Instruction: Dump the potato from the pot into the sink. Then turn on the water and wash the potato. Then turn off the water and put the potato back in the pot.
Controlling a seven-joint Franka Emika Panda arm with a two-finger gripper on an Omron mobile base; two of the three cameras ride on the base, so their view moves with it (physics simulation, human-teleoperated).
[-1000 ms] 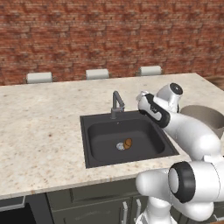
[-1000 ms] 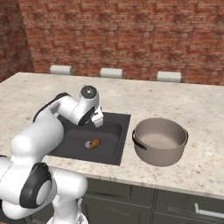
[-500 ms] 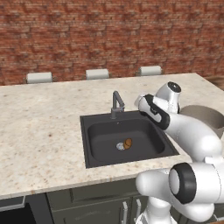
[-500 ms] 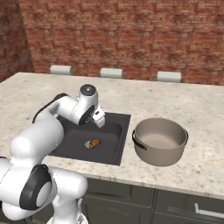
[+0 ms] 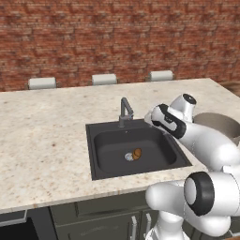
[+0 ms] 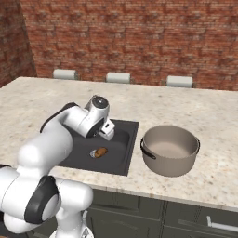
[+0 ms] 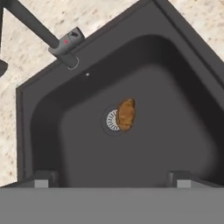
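tool [image 7: 112, 178] opened since earlier, empty | potato [image 7: 126, 114] beneath, on drain [image 7: 112, 120]

The potato [image 7: 127, 113] lies in the sink [image 5: 107, 154], partly on the drain [image 7: 113, 120]. The faucet [image 5: 124, 110] stands at the sink's back rim. The pot [image 6: 170, 149] sits on the counter [image 6: 218, 121], just right of the sink.

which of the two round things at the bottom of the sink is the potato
The orange-brown oval lump is the potato; the flat slotted silver disc it partly covers is the drain of the sink.
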